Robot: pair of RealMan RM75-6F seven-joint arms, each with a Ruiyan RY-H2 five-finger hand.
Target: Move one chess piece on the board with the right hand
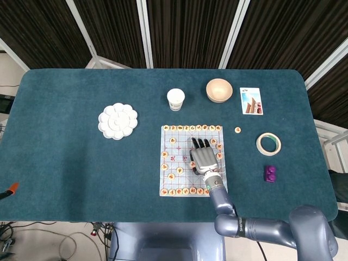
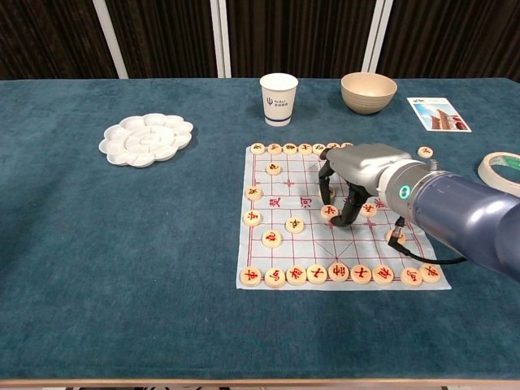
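Grey-metal right hand (image 2: 351, 175) arches over the paper xiangqi board (image 2: 284, 248), fingertips (image 2: 344, 219) down around a round wooden chess piece (image 2: 328, 211) mid-board; whether they actually pinch it cannot be told.

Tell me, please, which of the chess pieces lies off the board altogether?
The lone chess piece on the bare cloth just right of the board's far right corner; in the chest view it sits beyond the right hand. All the others rest on the board.

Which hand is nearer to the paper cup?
Right. The right hand is over the chessboard, in front of the paper cup and to its right. The left hand only just shows at the left edge of the head view.
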